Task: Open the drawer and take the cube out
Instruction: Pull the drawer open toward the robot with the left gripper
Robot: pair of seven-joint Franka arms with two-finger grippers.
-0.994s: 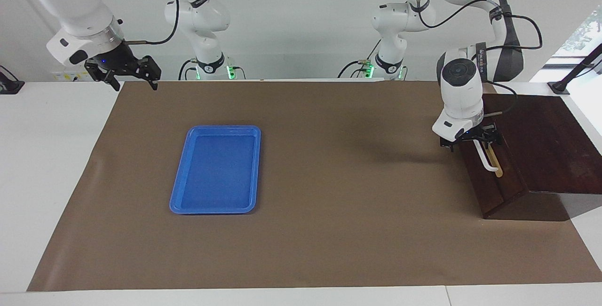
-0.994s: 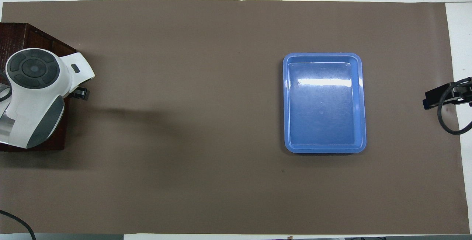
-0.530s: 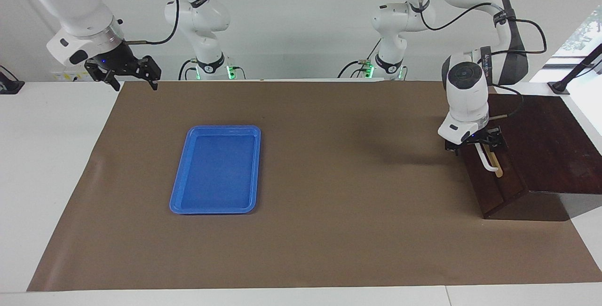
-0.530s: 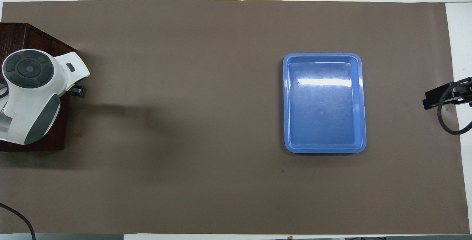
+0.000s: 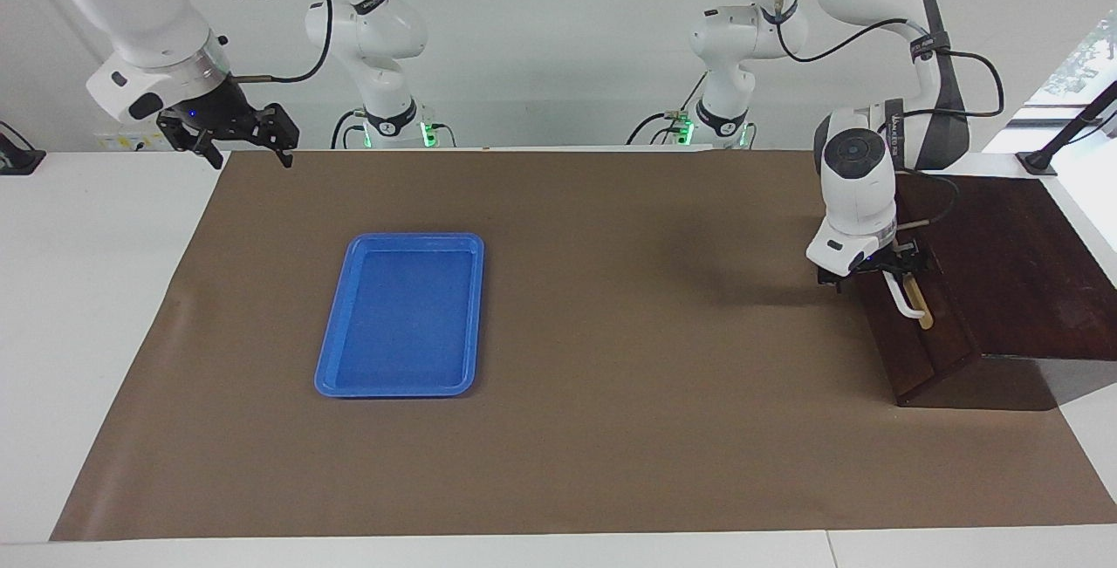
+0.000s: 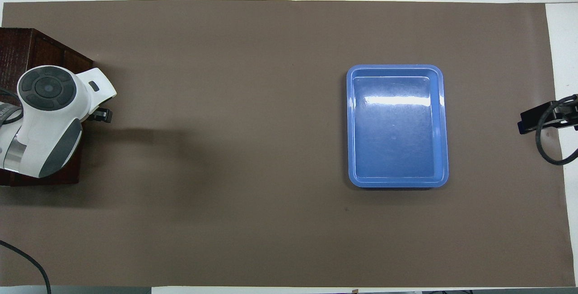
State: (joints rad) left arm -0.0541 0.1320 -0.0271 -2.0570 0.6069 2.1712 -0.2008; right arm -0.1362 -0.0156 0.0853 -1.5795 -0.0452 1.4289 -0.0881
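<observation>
Facing view: dark bands on both arms' links carry white lettering, too small to read. The drawer (image 5: 916,332) sits shut in its dark wooden cabinet (image 5: 1003,263) at the left arm's end of the table, white bar handle (image 5: 906,297) on a tan strip on its front. Left gripper (image 5: 875,270) is low at the handle's end nearer the robots, fingers spread, nothing seen clamped; contact w/ the bar can't be made out, the wrist hides most of it. Right gripper (image 5: 244,147) hangs open & empty over the brown mat's (image 5: 611,376) corner at the right arm's end, arm waiting. Blue tray (image 5: 401,315) lies flat on the mat toward that end, well apart from the drawer. The cube isn't visible.

Overhead view: left arm's white wrist covers much of the cabinet (image 6: 27,45), itself cut off by the frame edge; handle & fingers hidden, only a black bit of the left gripper (image 6: 101,115) pokes out. Right gripper (image 6: 535,120) shows as a dark tip w/ cable at the edge. Tray (image 6: 397,70) glares w/ a light streak
</observation>
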